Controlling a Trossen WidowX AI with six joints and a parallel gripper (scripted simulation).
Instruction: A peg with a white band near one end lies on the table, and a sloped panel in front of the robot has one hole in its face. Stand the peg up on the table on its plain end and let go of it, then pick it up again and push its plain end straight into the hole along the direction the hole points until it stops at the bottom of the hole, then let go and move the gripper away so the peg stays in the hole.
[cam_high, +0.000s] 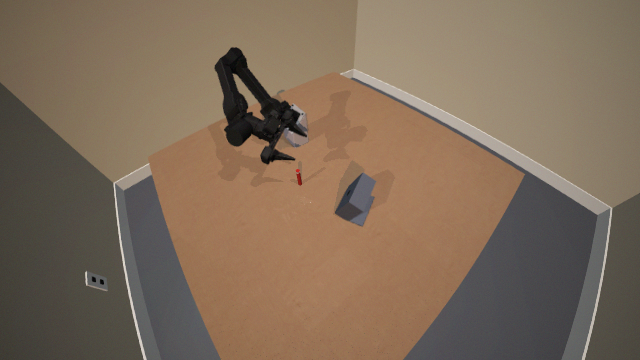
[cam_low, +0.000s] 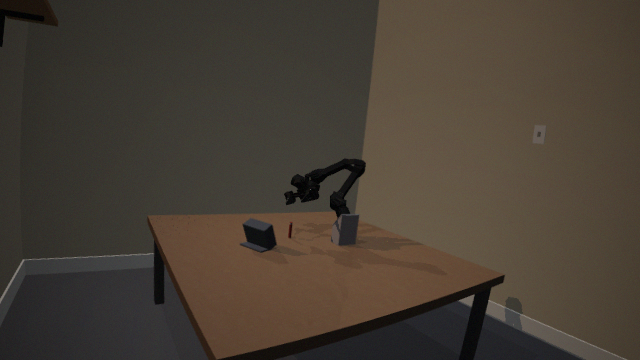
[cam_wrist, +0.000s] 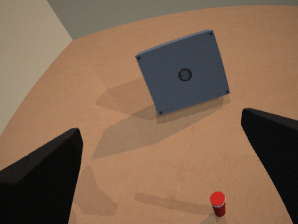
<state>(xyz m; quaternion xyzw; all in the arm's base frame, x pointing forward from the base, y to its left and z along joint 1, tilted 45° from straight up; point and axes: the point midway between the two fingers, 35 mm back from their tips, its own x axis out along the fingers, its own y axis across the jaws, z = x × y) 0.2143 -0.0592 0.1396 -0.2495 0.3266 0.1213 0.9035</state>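
Note:
The red peg (cam_high: 299, 178) (cam_low: 290, 230) (cam_wrist: 219, 206) stands upright on the table, its white-banded end up; the band shows just under the red top in the wrist view. The sloped blue-grey panel (cam_high: 362, 193) (cam_low: 259, 234) (cam_wrist: 205, 92) stands beyond the peg from the arm. Its round hole (cam_wrist: 185, 75) is dark and empty in the middle of the face. My gripper (cam_high: 300, 147) (cam_wrist: 164, 126) is wide open and empty, raised above the table, back from the peg and touching neither peg nor panel.
A pale grey block (cam_high: 302, 134) (cam_low: 348, 230) stands by the arm's base, partly behind the arm in the top view. The brown table (cam_high: 280, 250) (cam_low: 280, 290) carries the arm, the peg and the panel. Walls stand beyond the table's edges.

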